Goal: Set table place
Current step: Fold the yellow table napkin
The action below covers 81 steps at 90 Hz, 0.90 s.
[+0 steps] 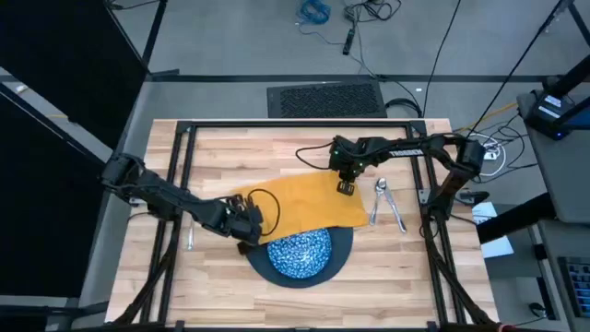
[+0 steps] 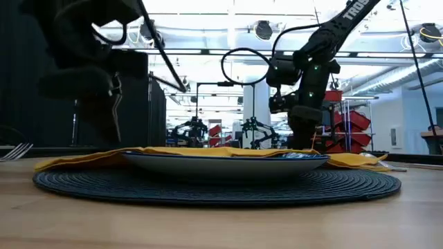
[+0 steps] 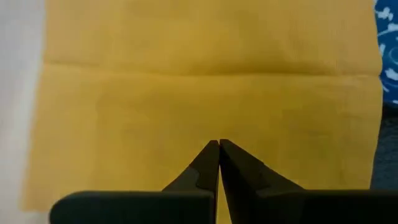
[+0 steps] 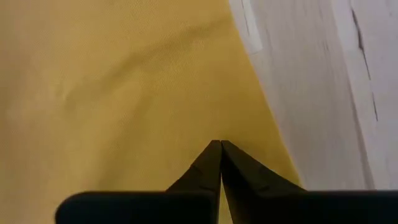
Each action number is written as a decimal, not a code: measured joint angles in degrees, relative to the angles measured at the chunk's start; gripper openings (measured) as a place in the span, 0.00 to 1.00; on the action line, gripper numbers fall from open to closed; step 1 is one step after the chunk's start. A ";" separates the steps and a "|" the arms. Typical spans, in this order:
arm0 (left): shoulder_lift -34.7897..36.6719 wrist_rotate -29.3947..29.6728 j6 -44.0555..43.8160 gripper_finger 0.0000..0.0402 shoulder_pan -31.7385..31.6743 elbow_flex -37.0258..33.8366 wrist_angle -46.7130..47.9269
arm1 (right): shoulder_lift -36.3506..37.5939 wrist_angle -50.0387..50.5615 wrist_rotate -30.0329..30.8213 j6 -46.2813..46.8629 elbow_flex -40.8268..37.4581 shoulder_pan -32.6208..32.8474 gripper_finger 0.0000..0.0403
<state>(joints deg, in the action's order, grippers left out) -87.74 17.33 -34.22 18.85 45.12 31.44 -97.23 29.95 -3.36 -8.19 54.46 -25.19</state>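
A mustard-yellow napkin [image 1: 300,205] lies spread flat on the table [image 1: 212,148]. Its near edge reaches the blue-and-white speckled dish [image 1: 300,251], which sits on a large dark round ribbed placemat. My left gripper [image 1: 247,219] is shut above the napkin's left end [image 3: 186,106]. My right gripper [image 1: 346,186] is shut above the napkin's far right part [image 4: 137,93], close to its edge. A spoon [image 1: 379,195] and a knife [image 1: 395,212] lie to the right of the napkin, and a fork [image 1: 191,236] lies at the left. My left gripper points down at the napkin near its left end [image 3: 219,134] with shut fingertips; no cloth shows gathered between them, and I cannot tell whether they touch it. My right gripper points down likewise near the napkin's right edge [image 4: 261,137]; touching or not, I cannot tell.
A black metal frame [image 1: 304,126] runs around the tabletop. Bare wood lies at the far side and along the near left and near right corners. Cables and a floor grille [image 1: 324,99] are beyond the far edge.
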 joint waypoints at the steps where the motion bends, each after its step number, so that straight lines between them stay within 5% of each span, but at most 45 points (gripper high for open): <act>1: 0.00 -0.27 -0.03 0.00 0.00 -0.17 -0.15 | 0.00 -0.01 0.00 -0.01 0.00 0.00 0.00; 81: -0.70 -3.18 -1.96 0.00 -0.04 -3.03 -4.07 | -2.24 -1.43 0.09 0.22 0.01 -3.39 0.00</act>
<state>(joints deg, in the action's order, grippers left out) -88.44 14.15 -36.18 18.81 42.09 27.38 -99.48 28.52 -3.27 -7.97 54.47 -28.58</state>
